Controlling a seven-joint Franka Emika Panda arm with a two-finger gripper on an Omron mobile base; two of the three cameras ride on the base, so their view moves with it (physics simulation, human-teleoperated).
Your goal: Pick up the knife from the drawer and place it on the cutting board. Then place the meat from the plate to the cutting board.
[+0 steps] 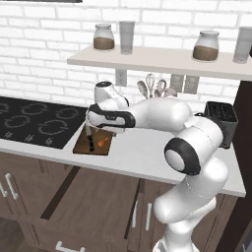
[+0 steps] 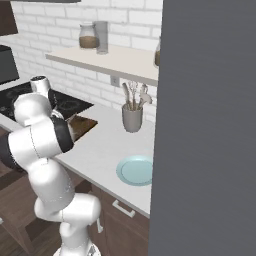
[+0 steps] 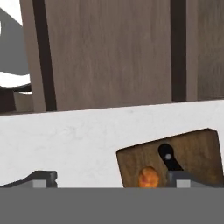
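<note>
The dark wooden cutting board [image 1: 82, 146] lies on the white counter beside the cooktop. On it rest the black-handled knife [image 1: 91, 142] and the orange-brown meat [image 1: 102, 142]. My gripper [image 1: 93, 130] hovers just above the board, open and holding nothing. In the hand view its fingertips [image 3: 44, 177] stand wide apart, with the meat [image 3: 148, 176] and the knife handle [image 3: 169, 158] on the board [image 3: 197, 151] between them. The drawer [image 1: 93, 197] below the counter is pulled out. The pale blue plate [image 2: 136, 170] sits bare on the counter near its front edge.
The black cooktop [image 1: 34, 123] borders the board on the left. A grey utensil holder [image 2: 132, 118] stands at the wall and a black toaster [image 1: 221, 118] at the counter's right end. A shelf [image 1: 162, 60] with jars hangs overhead. A tall dark panel [image 2: 210, 125] bounds the right.
</note>
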